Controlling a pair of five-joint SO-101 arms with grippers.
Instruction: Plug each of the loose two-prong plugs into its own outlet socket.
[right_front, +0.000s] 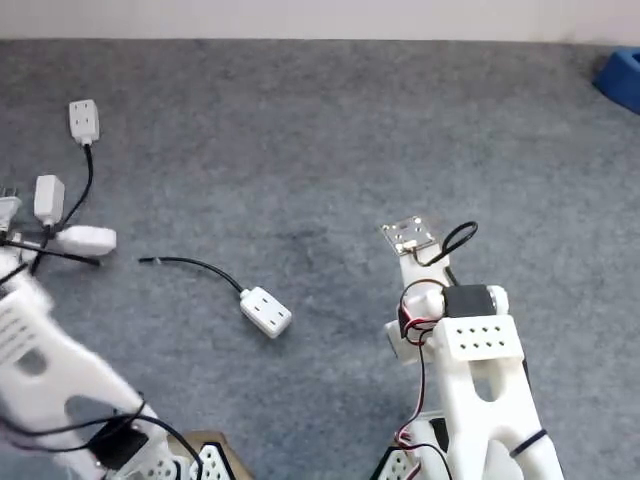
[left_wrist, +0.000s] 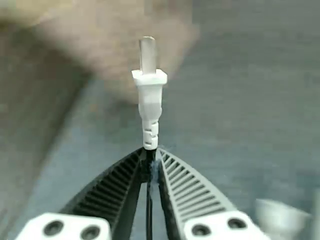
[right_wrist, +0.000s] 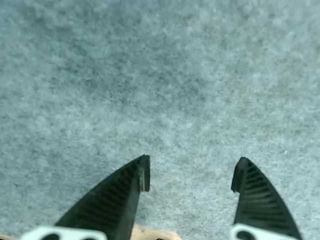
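Note:
My left gripper (left_wrist: 150, 156) is shut on the tail of a white two-prong plug (left_wrist: 150, 97), whose prongs point away from the camera above the grey carpet. In the high view the left arm (right_front: 35, 350) sits at the left edge, near a cluster of white plug pieces (right_front: 88, 238) and black cords. One white outlet socket (right_front: 84, 120) lies at the far left. A second outlet socket (right_front: 265, 310) lies mid-carpet on a black cord. My right gripper (right_wrist: 192, 175) is open over bare carpet, holding nothing. The right arm (right_front: 470, 340) stands right of the middle socket.
A blue object (right_front: 620, 75) sits at the far right corner. A wooden base edge (right_front: 215, 445) shows at the front between the arms. Black cords (right_front: 190, 265) trail across the left half of the carpet.

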